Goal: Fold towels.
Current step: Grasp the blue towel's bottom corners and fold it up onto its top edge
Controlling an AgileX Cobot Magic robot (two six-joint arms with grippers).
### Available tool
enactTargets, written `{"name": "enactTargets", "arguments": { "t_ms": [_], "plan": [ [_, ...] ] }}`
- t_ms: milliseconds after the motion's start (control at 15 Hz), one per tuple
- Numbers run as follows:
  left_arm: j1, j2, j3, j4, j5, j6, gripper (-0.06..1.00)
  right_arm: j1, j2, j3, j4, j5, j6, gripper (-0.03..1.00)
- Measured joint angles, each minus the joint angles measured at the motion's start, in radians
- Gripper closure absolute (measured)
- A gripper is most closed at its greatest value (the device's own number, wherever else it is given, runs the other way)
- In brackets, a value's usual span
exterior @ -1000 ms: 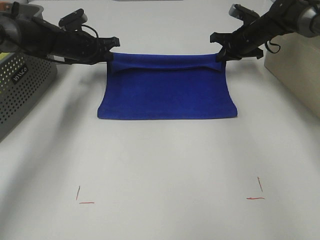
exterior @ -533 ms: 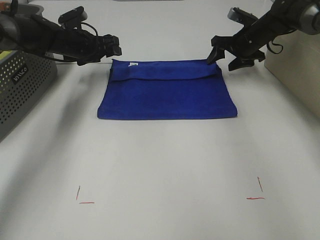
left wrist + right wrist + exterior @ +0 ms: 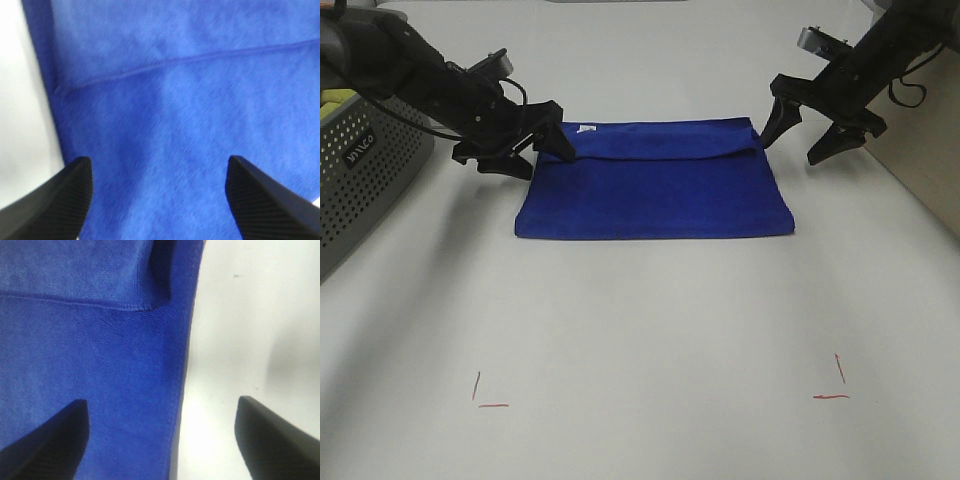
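From the high camera, the blue towel (image 3: 655,180) lies folded in the upper middle of the frame, with a flap doubled along its far edge and a white tag (image 3: 586,128) at the upper left corner. My left gripper (image 3: 535,152) stands spread wide just beside that corner, gripping nothing. The right gripper (image 3: 792,148) is equally wide and empty at the upper right corner. Bare table (image 3: 650,320) runs below the towel to two red corner marks (image 3: 485,395).

A grey basket (image 3: 360,170) sits at the left edge, with something yellow-green (image 3: 332,97) at its top that I can't identify.

Left wrist: the fingers (image 3: 55,200) are apart over blue cloth, and a hem line (image 3: 175,62) crosses beyond them.

Right wrist: the towel's side edge (image 3: 184,365) runs between the spread fingers (image 3: 270,440), with open table beside it.
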Motion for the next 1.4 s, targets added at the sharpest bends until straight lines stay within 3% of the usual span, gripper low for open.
{"name": "enactTargets", "arguments": {
  "t_ms": [133, 400, 733, 1133, 1267, 1400],
  "plan": [
    [0.000, -0.024, 0.005, 0.093, 0.043, -0.096, 0.24, 0.000, -0.034, 0.082, -0.005, 0.000, -0.003, 0.21],
    [-0.008, -0.114, 0.179, 0.137, -0.019, -0.143, 0.24, 0.000, -0.129, 0.284, -0.005, -0.011, -0.024, 0.21],
    [-0.014, -0.132, 0.288, 0.138, -0.087, -0.149, 0.24, 0.000, -0.162, 0.450, 0.039, -0.101, -0.091, 0.21],
    [-0.072, -0.109, 0.283, 0.079, -0.125, -0.149, 0.24, 0.000, -0.141, 0.458, 0.145, -0.139, -0.128, 0.21],
    [-0.083, -0.099, 0.278, 0.044, -0.147, -0.149, 0.27, 0.008, -0.133, 0.458, 0.173, -0.139, -0.143, 0.26],
    [-0.093, -0.091, 0.278, 0.037, -0.164, -0.149, 0.41, 0.036, -0.128, 0.458, 0.168, -0.148, -0.143, 0.38]
  ]
}}
